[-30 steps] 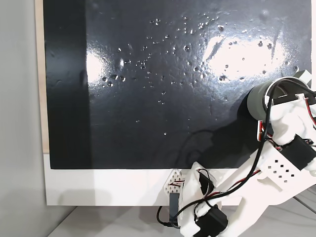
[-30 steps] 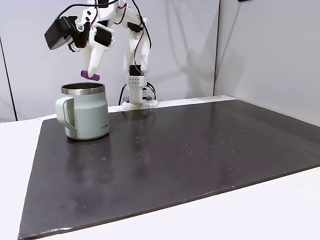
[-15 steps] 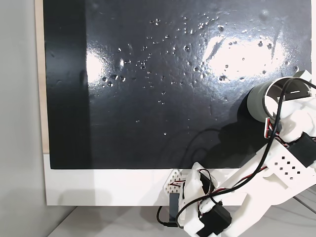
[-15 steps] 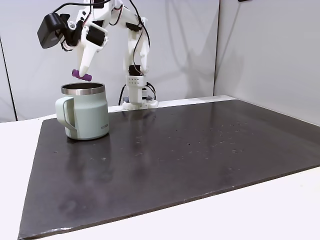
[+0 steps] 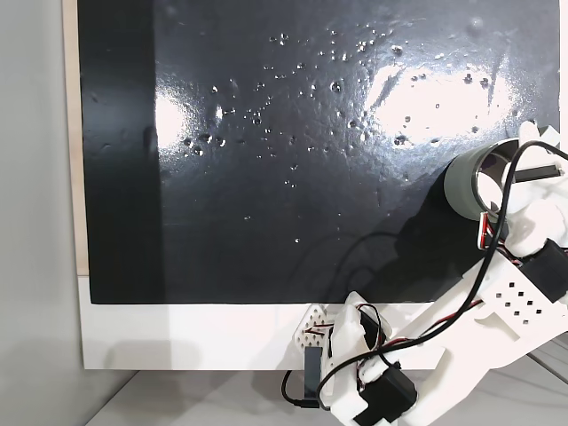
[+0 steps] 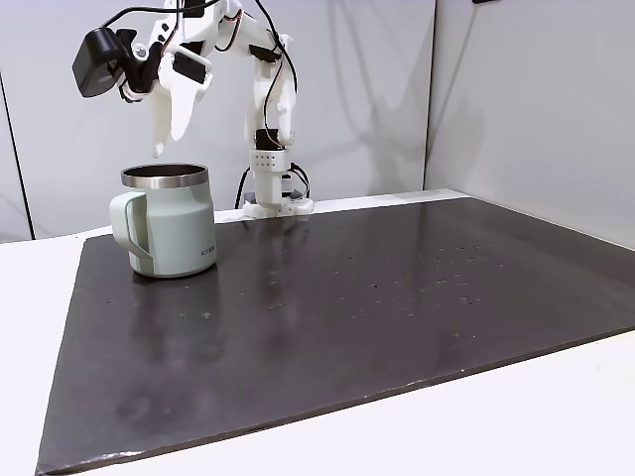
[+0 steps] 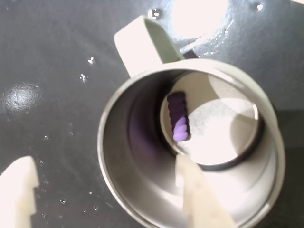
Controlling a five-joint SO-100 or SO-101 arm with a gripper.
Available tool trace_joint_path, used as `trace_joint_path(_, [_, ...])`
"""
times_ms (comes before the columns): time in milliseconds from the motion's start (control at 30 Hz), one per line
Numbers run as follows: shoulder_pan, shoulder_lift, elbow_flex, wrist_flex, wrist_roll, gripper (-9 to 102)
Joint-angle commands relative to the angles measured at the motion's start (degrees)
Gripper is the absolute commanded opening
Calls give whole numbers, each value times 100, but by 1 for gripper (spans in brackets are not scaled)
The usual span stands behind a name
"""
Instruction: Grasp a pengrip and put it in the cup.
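The lilac ribbed pengrip (image 7: pixel 178 117) lies on the shiny steel bottom inside the cup (image 7: pixel 102 142), as the wrist view shows. The pale grey-green cup (image 6: pixel 169 233) stands upright on the black mat with its handle to the left in a fixed view. It is partly under the arm at the right edge in the top-down fixed view, where the cup (image 5: pixel 461 182) shows its grey wall. My gripper (image 6: pixel 167 144) hangs open just above the rim, nothing between its white fingers (image 7: pixel 202 197). In the wrist view one finger is over the cup's mouth and the other is outside the wall.
A black mat (image 6: pixel 347 297) covers most of the white table. The arm's base (image 6: pixel 270 188) stands at the mat's far edge behind the cup. Grey walls rise behind and to the right in the side fixed view.
The gripper held the pengrip above the cup and has since opened. The pengrip has left the fingers and now lies inside the cup.
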Motion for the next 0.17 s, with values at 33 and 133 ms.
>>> trace_joint_path(33, [35,79,-325,-53,70,35])
trace_joint_path(133, [18,105,-272,-44,70,35])
